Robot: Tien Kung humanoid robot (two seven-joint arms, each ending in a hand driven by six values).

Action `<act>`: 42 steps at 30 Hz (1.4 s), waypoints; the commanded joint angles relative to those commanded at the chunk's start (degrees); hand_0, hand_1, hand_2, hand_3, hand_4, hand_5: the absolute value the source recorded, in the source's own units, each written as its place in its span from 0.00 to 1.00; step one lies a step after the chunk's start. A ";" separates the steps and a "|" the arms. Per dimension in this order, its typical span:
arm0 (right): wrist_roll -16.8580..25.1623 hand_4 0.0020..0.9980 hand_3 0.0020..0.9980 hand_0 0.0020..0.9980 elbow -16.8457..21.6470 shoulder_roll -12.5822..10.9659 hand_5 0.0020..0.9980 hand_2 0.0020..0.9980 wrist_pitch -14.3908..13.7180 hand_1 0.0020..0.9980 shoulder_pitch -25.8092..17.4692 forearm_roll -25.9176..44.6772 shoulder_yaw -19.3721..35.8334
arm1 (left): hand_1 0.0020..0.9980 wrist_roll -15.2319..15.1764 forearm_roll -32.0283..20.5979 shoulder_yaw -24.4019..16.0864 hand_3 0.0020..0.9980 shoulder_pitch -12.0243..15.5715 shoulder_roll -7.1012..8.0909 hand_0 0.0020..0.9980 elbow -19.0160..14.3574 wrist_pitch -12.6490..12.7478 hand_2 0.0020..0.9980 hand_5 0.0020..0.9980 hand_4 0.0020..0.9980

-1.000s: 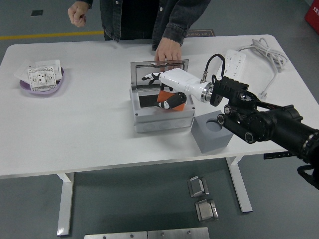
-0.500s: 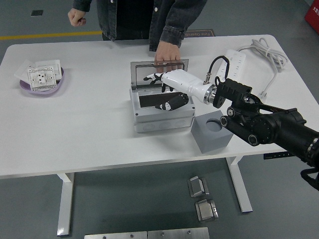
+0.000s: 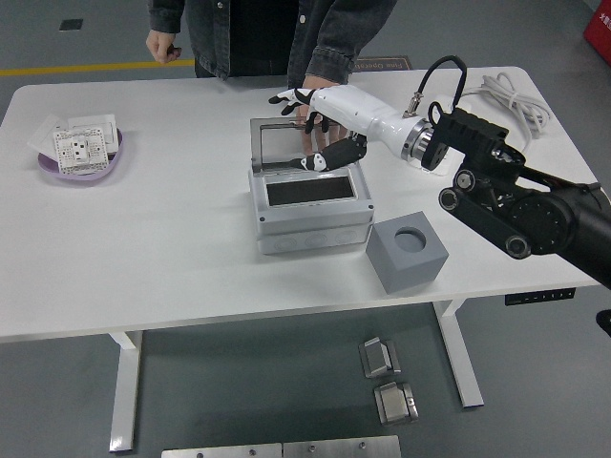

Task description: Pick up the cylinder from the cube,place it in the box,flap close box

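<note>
Head view: the robot's right hand (image 3: 320, 129), white-shelled with black fingers (image 3: 334, 153), hangs above the far edge of a grey box (image 3: 310, 205) in the middle of the white surface (image 3: 143, 239). The fingers are loosely spread and hold nothing. They sit just beside the box's clear hinged lid (image 3: 286, 143), which stands upright, probably placed to tip it shut. A person's hand (image 3: 313, 100) rests at the lid's far side, seemingly steadying it. The cylinder cannot be made out; only a dark opening shows in the box, where it presumably lies. To the box's right, the grey cube (image 3: 408, 254) shows an empty round socket on top. The left arm is out of sight.
</note>
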 joint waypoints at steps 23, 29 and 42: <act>3.38 0.86 0.87 0.89 -29.75 7.90 0.42 0.85 2.71 0.84 9.11 21.53 -20.13 | 0.65 -0.05 0.54 0.31 0.61 -2.23 1.50 0.69 -0.28 -0.28 0.54 0.27 0.63; 3.68 0.85 0.86 0.90 -30.54 7.81 0.42 0.85 2.34 0.84 8.83 22.85 -20.90 | 0.65 -0.16 0.43 0.46 0.61 -2.21 1.59 0.69 -0.27 -0.39 0.54 0.27 0.63; 4.13 0.86 0.85 0.91 -27.47 7.87 0.46 0.84 0.59 0.83 7.12 20.44 -21.45 | 0.65 -0.51 -0.21 1.01 0.61 -2.06 1.28 0.69 -0.31 -0.35 0.54 0.27 0.63</act>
